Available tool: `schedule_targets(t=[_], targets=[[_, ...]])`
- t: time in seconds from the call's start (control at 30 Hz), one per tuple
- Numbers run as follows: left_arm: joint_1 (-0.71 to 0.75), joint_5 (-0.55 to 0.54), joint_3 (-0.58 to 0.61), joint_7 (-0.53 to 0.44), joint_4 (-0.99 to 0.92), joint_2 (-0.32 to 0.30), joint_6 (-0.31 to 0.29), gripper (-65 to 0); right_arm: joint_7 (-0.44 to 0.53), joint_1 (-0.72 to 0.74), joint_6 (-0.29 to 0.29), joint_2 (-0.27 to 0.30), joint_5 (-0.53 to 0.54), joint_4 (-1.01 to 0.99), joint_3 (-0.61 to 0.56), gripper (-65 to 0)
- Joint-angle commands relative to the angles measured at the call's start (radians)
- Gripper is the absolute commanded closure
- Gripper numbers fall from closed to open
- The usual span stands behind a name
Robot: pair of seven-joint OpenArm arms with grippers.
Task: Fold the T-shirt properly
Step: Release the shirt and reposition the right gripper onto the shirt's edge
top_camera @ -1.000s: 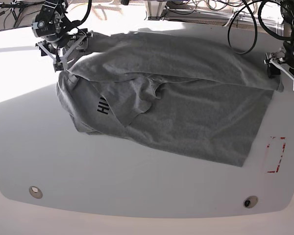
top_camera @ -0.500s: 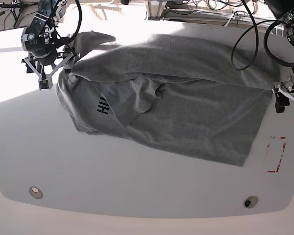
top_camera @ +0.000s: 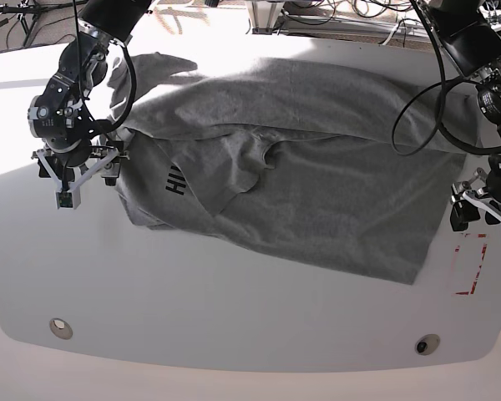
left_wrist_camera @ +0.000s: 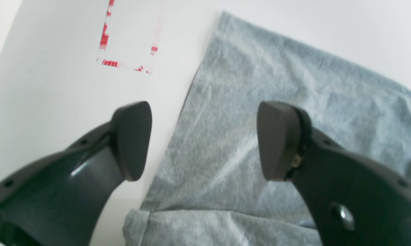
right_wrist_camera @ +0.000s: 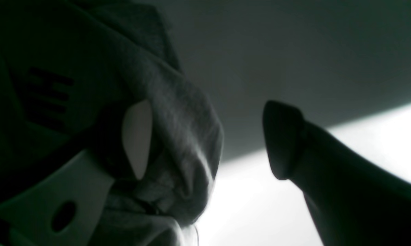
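The heather-grey T-shirt (top_camera: 317,192) lies on the white table (top_camera: 234,309), its far part folded over toward the front, with black lettering (top_camera: 176,180) near its left edge. My right gripper (top_camera: 88,180) hangs open and empty at the shirt's left edge. In the right wrist view, that gripper (right_wrist_camera: 209,140) is over a bunched fold of the shirt (right_wrist_camera: 178,112) beside the lettering (right_wrist_camera: 48,92). My left gripper (top_camera: 483,219) is open and empty at the shirt's right edge. In the left wrist view, this gripper (left_wrist_camera: 205,140) straddles the shirt's side edge (left_wrist_camera: 260,85).
A red tape rectangle (top_camera: 470,263) marks the table just right of the shirt, and it also shows in the left wrist view (left_wrist_camera: 123,51). Two round holes (top_camera: 60,327) (top_camera: 426,344) sit near the front edge. Cables (top_camera: 359,17) lie behind the table.
Both grippers have moved from the shirt's far corners toward the front, along its left and right edges. The shirt's far fold has settled flat.
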Motion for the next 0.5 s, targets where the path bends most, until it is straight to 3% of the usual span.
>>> schedule_targets(t=[0.0, 0.33, 0.47], targets=[[-0.032, -0.010, -0.004, -0.027, -0.003, -0.020, 0.001, -45.1, 0.019, 0.069, 0.005, 0.040, 0.013, -0.069, 0.003, -48.8], [-0.058, -0.010, -0.004, -0.027, -0.013, -0.021, 0.001, -45.1, 0.024, 0.141, 0.003, 0.053, 0.021, -0.210, 0.003, -48.8], [-0.055, -0.010, -0.004, -0.027, -0.013, -0.023, 0.001, -45.1, 0.078, 0.147, 0.003, 0.053, 0.016, -0.255, 0.003, -48.8]])
